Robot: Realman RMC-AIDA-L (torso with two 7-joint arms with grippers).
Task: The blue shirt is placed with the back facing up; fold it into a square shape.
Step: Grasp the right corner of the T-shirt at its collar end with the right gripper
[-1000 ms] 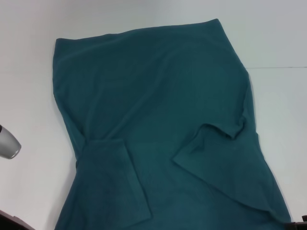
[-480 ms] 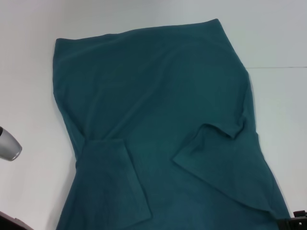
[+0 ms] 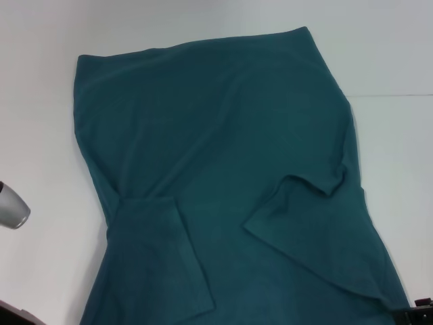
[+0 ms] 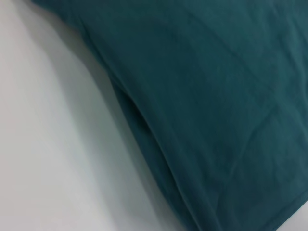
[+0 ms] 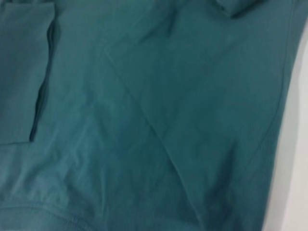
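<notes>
The blue shirt lies spread across the white table, filling most of the head view, with both sleeves already turned in over the body so the sides run straighter, a sensible start toward a square. The left arm shows only as a grey stub at the table's left edge, apart from the cloth; the right gripper is a dark sliver at the near right corner, just beside the shirt's near edge. Whether either set of jaws is released or clenched cannot be told. The remaining lengthwise folds look not yet done. The wrist views show only fabric and table.
</notes>
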